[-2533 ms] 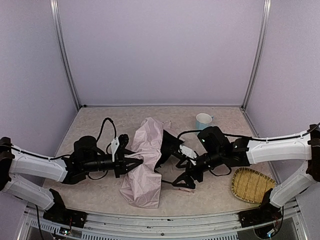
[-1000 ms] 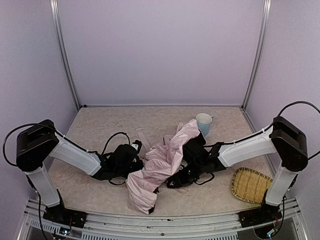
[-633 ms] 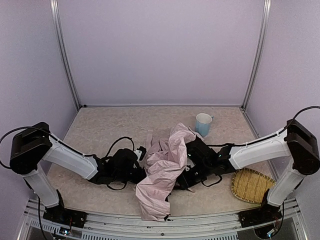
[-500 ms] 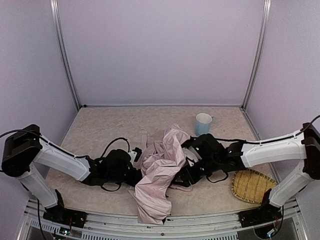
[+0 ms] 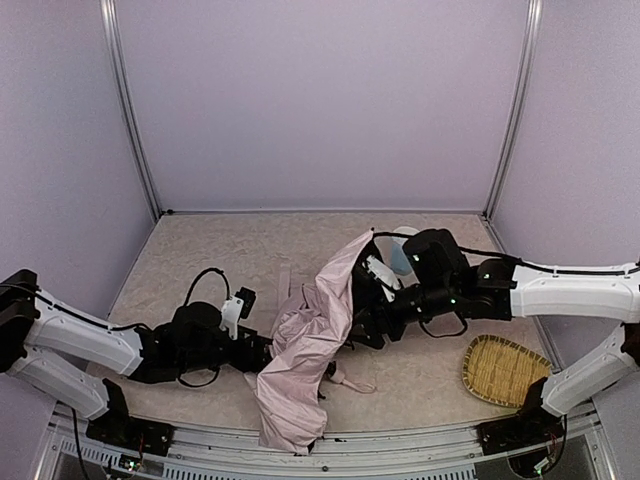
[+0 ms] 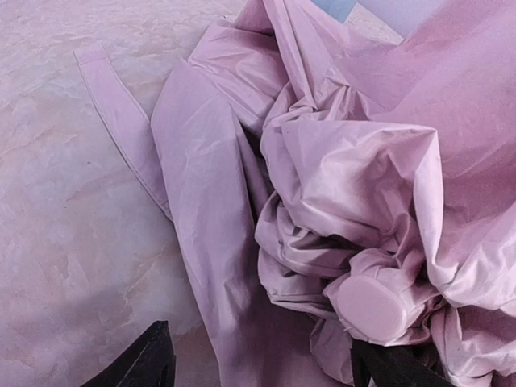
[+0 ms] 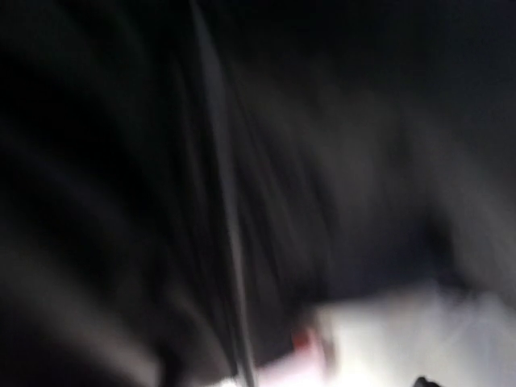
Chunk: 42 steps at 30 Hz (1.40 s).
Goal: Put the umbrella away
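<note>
The umbrella (image 5: 305, 345) is a crumpled heap of pale pink fabric mid-table, its upper edge raised towards my right arm. Its black lining (image 5: 362, 300) shows on the right side. In the left wrist view the fabric (image 6: 339, 161) fills the middle and right of the frame, with a round pink end cap (image 6: 369, 306) near my right finger. My left gripper (image 5: 262, 352) is at the heap's left edge, its jaws wide apart with fabric lying between them (image 6: 266, 367). My right gripper (image 5: 366, 326) is buried in the lining. Its wrist view is blurred dark lining (image 7: 339, 161) with a thin shaft (image 7: 230, 242).
A light-blue cup (image 5: 400, 252) stands behind my right arm, half hidden. A woven bamboo tray (image 5: 505, 370) lies at the front right. A pink strap loop (image 5: 355, 384) and a flat pink strip (image 5: 283, 276) lie on the table by the heap.
My right arm has risen and pulled the fabric's upper edge up and back. My left arm has moved down. The heap hangs taller and narrower than before.
</note>
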Motion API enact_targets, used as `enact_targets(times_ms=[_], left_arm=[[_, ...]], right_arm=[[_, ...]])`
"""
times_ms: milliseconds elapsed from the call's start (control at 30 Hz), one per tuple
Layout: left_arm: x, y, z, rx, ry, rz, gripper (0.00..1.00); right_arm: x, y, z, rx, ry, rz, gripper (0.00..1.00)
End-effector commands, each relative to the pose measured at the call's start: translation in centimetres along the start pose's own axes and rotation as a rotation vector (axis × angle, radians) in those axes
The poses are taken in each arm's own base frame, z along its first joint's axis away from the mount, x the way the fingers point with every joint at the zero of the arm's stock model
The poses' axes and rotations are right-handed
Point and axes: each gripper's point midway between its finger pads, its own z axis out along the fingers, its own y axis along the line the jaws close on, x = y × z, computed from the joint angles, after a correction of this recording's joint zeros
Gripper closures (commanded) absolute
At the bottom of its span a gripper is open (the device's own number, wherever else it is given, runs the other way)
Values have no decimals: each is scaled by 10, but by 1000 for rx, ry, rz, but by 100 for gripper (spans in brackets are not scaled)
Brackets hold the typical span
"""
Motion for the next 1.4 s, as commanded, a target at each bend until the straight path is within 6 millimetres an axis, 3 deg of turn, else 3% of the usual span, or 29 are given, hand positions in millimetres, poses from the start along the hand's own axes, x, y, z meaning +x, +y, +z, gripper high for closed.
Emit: enact_targets(times_ms=[0, 100, 233, 300, 500, 633, 733, 833, 1000, 1100, 1200, 1367], left_arm=[[-9, -16, 6, 68, -62, 4, 28], [2, -38, 12, 114, -32, 43, 28], [4, -58, 6, 164, -45, 79, 28], [1, -63, -2, 179, -65, 100, 28], [-42, -68, -47, 108, -211, 257, 25], [-65, -100, -83, 165, -309, 390, 18], [-59, -128, -92, 302, -305, 463, 11], [-40, -155, -83, 394, -254, 556, 6], [9, -198, -50, 507, -87, 740, 1], [8, -200, -22, 411, -83, 772, 1], [-14, -184, 6, 193, -129, 776, 12], [-36, -170, 19, 74, -191, 764, 64]], right_arm=[[-70, -5, 34, -6, -165, -105, 20], [-71, -40, 78, 28, -80, -57, 24], [-50, -78, 113, -21, -22, 36, 30], [-36, -84, 124, -54, -3, 61, 31], [11, -90, 152, -105, 86, 128, 32], [41, -99, 168, -94, 153, 201, 33], [57, -103, 175, -84, 187, 242, 35], [65, -104, 176, -78, 205, 264, 35], [74, -109, 176, -45, 231, 281, 36], [78, -108, 175, -49, 239, 290, 36], [79, -105, 172, -63, 235, 293, 36], [83, -91, 165, -115, 224, 288, 36]])
